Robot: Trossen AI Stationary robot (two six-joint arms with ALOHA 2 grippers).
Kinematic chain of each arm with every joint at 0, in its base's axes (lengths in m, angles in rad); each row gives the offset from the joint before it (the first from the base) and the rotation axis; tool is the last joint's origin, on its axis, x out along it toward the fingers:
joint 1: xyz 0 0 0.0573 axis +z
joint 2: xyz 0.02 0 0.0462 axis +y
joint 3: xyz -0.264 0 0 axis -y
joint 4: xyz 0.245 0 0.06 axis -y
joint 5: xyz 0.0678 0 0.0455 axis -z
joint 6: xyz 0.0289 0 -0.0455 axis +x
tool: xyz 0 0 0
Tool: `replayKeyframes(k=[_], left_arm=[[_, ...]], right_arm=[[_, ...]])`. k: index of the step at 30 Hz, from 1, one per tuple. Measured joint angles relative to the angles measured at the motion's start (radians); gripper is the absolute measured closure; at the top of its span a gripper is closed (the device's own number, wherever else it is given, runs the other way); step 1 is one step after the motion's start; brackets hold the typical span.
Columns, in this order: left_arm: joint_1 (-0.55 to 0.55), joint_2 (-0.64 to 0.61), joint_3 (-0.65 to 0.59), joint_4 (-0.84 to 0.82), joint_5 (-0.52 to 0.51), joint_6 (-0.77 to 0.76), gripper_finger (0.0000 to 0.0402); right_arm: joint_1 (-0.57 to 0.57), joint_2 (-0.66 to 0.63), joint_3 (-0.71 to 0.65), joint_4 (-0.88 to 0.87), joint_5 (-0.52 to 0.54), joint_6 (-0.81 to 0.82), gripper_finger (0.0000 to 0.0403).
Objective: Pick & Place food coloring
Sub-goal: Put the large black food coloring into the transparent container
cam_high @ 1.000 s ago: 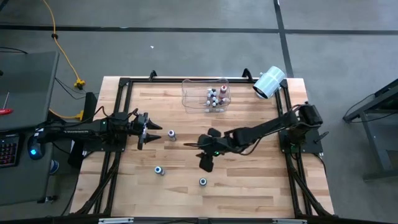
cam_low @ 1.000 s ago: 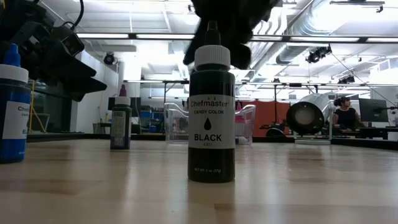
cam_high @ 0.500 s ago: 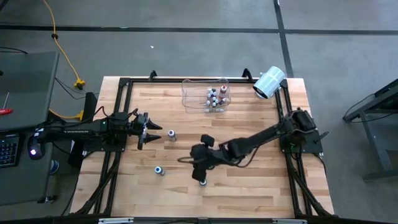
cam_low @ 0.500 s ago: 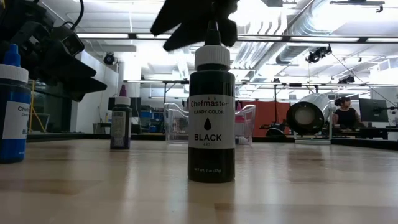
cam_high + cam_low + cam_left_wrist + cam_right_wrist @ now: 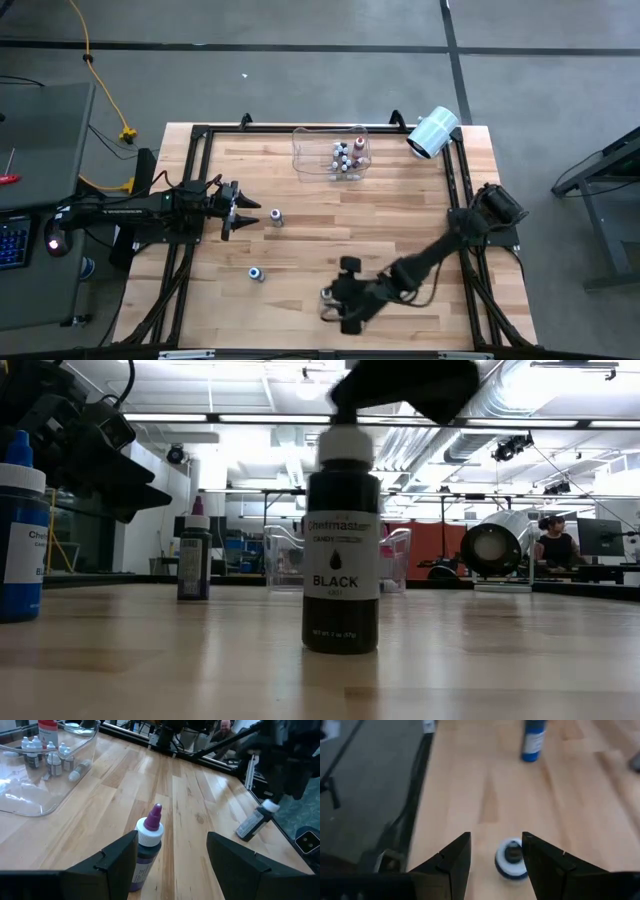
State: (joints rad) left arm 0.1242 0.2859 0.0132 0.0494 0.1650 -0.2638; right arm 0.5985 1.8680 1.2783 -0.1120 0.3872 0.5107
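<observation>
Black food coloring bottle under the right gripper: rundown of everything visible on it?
The black bottle is a small dropper bottle of dark, glossy plastic with a whitish ribbed cap and a dark tip. Its white label reads Chefmaster, Candy Color, Black. It stands upright on the wooden table near the front edge, apart from the other bottles. The right gripper is right above it, fingers open either side of the cap; whether a finger touches the cap cannot be told.

Robotics lab or workshop: wooden workbench (image 5: pixel 400 210), exposed ceiling ducts (image 5: pixel 520 400), strip lights, concrete floor (image 5: pixel 300 80).
</observation>
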Motion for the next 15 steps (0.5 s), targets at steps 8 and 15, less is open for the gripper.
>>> replayKeyframes(k=[8,15], left_arm=[[0.000,0.000,0.000,0.000,0.000,0.000,0.0167],[0.000,0.000,0.000,0.000,0.000,0.000,0.0167]], right_arm=[[0.148,-0.078,-0.212,0.104,0.114,0.067,0.0237],[0.123,-0.124,-0.289,0.168,0.221,0.076,0.0237]])
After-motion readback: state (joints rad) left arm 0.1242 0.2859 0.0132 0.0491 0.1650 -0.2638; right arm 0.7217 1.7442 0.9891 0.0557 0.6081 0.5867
